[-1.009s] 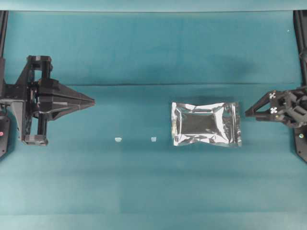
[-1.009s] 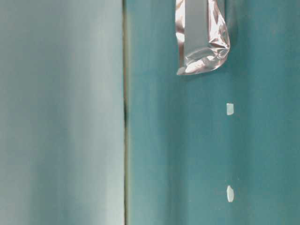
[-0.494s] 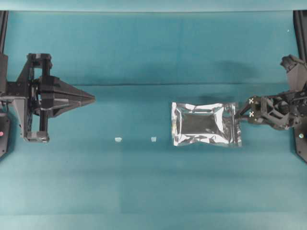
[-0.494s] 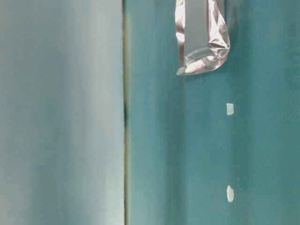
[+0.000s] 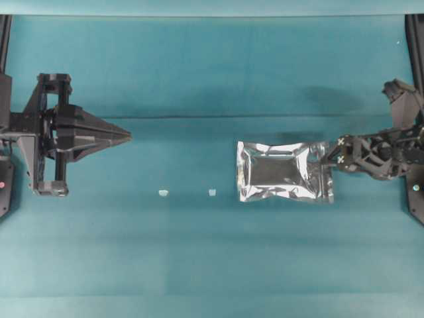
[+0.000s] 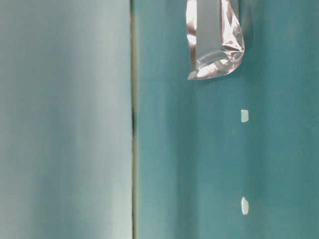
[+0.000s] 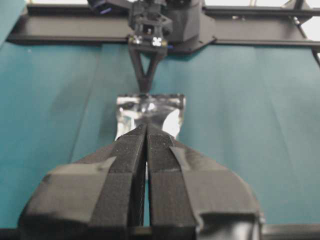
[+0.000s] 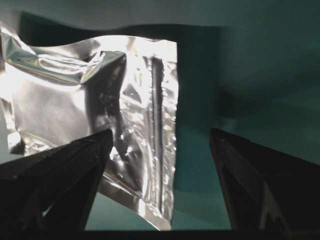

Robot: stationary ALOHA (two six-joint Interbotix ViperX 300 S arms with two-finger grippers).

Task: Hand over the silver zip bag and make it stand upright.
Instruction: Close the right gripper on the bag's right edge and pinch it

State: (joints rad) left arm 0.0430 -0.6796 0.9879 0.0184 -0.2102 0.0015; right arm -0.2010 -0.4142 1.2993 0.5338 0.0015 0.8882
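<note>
The right gripper's (image 5: 329, 156) fingers (image 8: 60, 165) are spread apart, one over the zip end of the silver zip bag (image 5: 285, 171) and the other out over bare cloth beyond its edge. Nothing is pinched between them; the right wrist view shows the foil only partly inside the gap. In the overhead view the fingertips sit right at the bag's right-hand edge, near its upper corner, though I cannot tell whether they touch it.

The bag lies flat on the teal table cloth (image 5: 212, 252), right of centre in the overhead view, long side running left to right, its surface crinkled and catching the light. The zip strip (image 8: 157, 125) runs along the end nearest the right gripper.

Just beside the bag's left edge, near the lower corner, lies a tiny white bit (image 5: 212, 193), and a second white bit (image 5: 163, 193) lies farther left in line with it.

Well apart from all of this, at the far left, the left gripper (image 5: 128, 138) points toward the bag with its fingers (image 7: 125, 155) pressed together on nothing. A seam in the cloth (image 5: 199, 117) runs across the table above the bag.
</note>
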